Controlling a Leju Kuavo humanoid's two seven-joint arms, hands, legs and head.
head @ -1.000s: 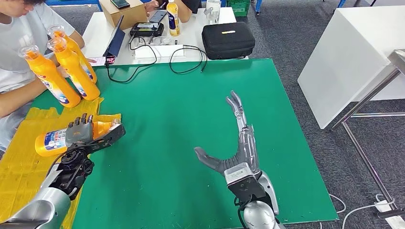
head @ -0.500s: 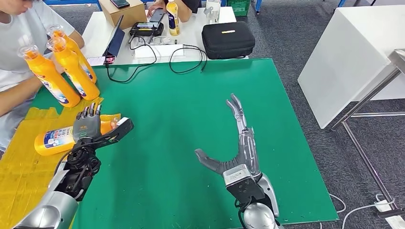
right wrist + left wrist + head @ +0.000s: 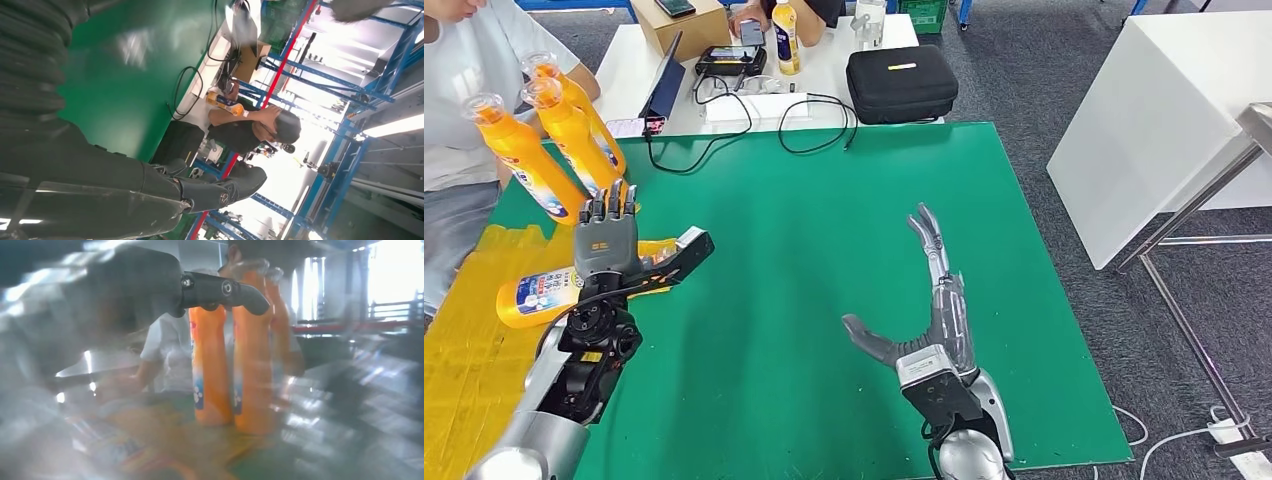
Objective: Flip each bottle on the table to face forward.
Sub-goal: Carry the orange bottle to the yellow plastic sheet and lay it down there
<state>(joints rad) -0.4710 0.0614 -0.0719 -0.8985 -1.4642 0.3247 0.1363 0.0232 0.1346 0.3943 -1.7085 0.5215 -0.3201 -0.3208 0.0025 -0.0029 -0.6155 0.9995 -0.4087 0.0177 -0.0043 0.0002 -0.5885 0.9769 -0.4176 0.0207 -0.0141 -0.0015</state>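
An orange bottle (image 3: 532, 294) with a blue-and-white label lies on its side on the yellow cloth (image 3: 469, 350) at the left of the green mat (image 3: 804, 260). My left hand (image 3: 614, 245) hovers over its neck end, fingers straight and apart, wrist camera mount out to the right, holding nothing. Three more orange bottles (image 3: 524, 165) stand upright behind it at the mat's far left; the blurred left wrist view shows them (image 3: 252, 365) beyond a dark finger (image 3: 220, 290). My right hand (image 3: 929, 300) is spread open above the middle of the mat, and its dark fingers (image 3: 220, 192) hold nothing.
A person in white (image 3: 459, 90) sits at the far left beside the upright bottles. Behind the mat, a white table holds a black case (image 3: 902, 83), cables (image 3: 814, 125), a laptop and a small drink bottle (image 3: 786, 38). A white cabinet (image 3: 1164, 110) and metal frame stand right.
My left hand has lifted off the lying bottle and straightened its fingers, drifting slightly right. The bottle stays where it lay. My right hand has barely shifted.
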